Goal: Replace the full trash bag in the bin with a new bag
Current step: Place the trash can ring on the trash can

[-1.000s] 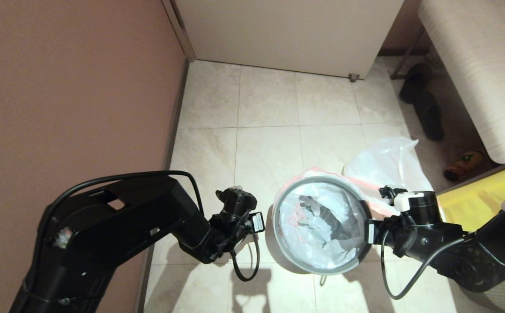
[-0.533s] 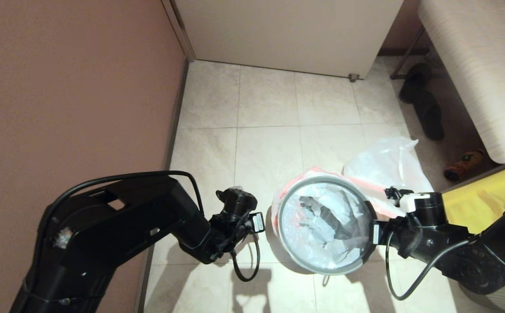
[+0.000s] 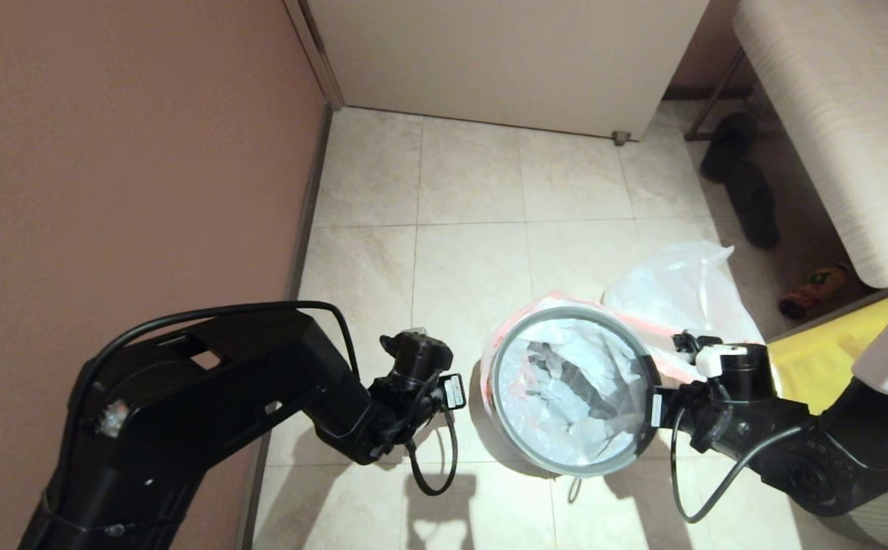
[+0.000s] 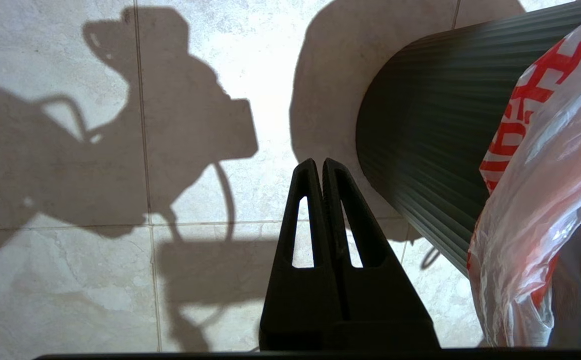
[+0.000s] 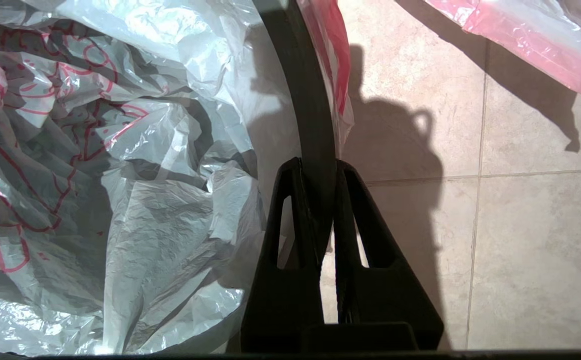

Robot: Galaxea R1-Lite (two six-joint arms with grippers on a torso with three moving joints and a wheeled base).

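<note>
Plastic new bag inside bin

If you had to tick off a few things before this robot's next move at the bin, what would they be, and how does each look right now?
1. Right gripper shut on the grey hoop of the bin: ok.
2. New bag lining the bin, edge folded outside: ok.
3. Hoop seated all round: cannot tell.
4. Left gripper shut, empty, beside the bin: ok.
5. Full trash bag out, on the floor behind the bin: ok.
</note>
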